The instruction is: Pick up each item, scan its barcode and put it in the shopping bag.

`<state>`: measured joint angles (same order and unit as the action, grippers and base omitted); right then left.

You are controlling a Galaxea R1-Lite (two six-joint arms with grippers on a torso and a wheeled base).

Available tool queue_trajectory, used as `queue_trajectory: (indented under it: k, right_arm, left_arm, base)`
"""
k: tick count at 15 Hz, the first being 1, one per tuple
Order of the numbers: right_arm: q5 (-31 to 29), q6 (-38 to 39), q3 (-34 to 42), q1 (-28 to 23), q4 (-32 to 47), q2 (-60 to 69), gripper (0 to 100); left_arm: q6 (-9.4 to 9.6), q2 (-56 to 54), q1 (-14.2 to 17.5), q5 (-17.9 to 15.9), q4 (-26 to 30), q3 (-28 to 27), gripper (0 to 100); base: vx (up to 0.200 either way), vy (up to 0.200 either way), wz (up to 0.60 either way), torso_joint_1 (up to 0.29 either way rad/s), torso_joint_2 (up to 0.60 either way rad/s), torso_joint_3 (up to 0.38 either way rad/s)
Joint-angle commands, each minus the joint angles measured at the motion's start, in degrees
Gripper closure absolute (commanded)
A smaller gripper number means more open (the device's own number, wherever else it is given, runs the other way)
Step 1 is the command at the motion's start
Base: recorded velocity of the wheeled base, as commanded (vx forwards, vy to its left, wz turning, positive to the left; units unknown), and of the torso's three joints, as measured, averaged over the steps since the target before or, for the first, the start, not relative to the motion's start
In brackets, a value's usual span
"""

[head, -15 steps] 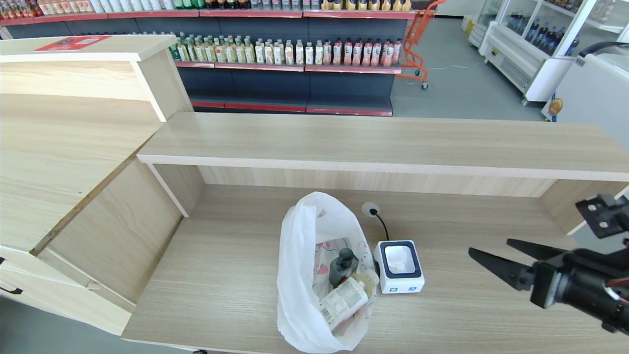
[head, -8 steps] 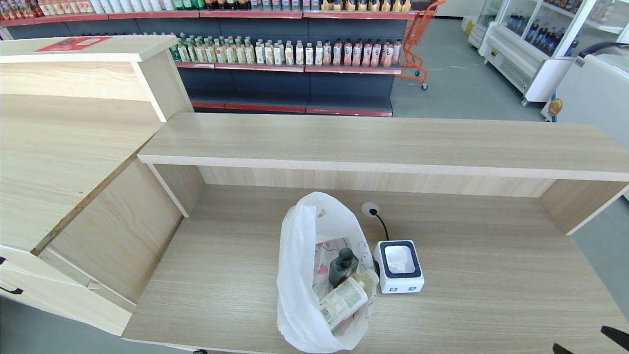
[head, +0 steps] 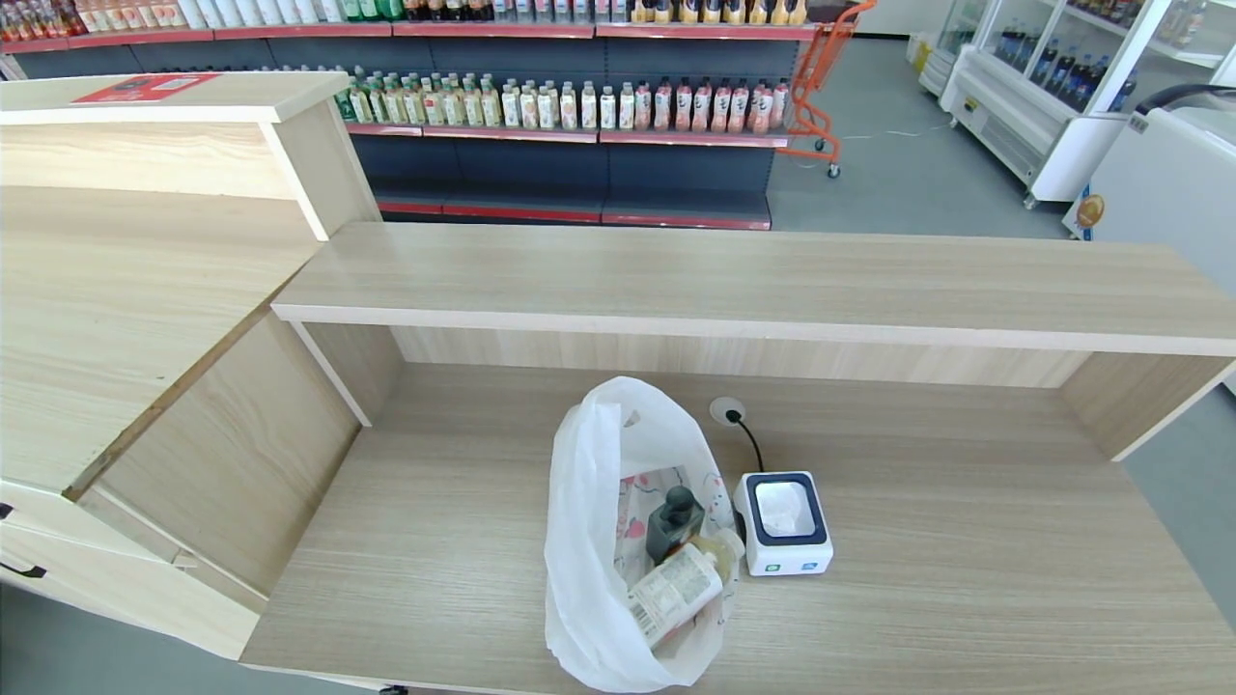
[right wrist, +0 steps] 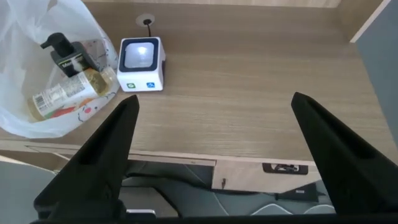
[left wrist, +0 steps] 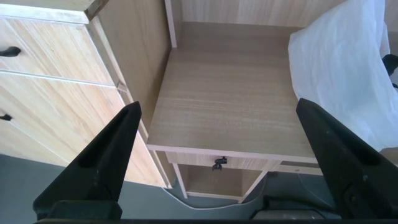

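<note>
Head view: the shopping bag (head: 589, 541) on the counter (head: 966, 589) holds a dark bottle (head: 674, 521) and a pale bottle (head: 676, 591), with the scanner (head: 784, 523) just beside it. Left gripper (left wrist: 217, 104) and right gripper (right wrist: 215, 98) are spread wide, holding nothing.

Our left gripper (left wrist: 219, 106) sits at the near left, pointed forward and down, jaws spread wide, dark fingers (left wrist: 93, 168) splayed with nothing between them. Our right gripper (right wrist: 214, 98) sits at the near right, same forward-down tilt, jaws wide apart too, holding nothing.
</note>
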<state>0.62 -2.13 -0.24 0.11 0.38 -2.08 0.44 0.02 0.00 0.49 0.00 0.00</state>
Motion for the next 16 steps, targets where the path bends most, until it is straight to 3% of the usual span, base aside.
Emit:
queue_trajectory:
  k: [1,3,4,16]
  right_arm:
    - [-0.01,0.2,0.07,-0.2,0.24,2.0,0]
    - [-0.09,0.2,-0.02,-0.2,0.33,2.08,0]
    - [-0.09,0.29,-0.02,-0.2,0.5,2.08,100]
    - [-0.09,0.2,-0.02,-0.2,0.59,2.0,100]
  left_arm:
    - [0.0,-0.02,0.0,0.04,0.0,0.0,0]
    - [0.0,-0.02,0.0,0.04,0.0,0.0,0]
    - [0.0,-0.02,0.0,-0.05,0.0,0.0,0]
    - [0.0,-0.02,0.0,0.04,0.0,0.0,0]
  base:
    - [0.0,0.0,0.0,0.0,0.0,0.0]
    - [0.0,0.0,0.0,0.0,0.0,0.0]
    - [0.0,0.0,0.0,0.0,0.0,0.0]
    - [0.0,0.0,0.0,0.0,0.0,0.0]
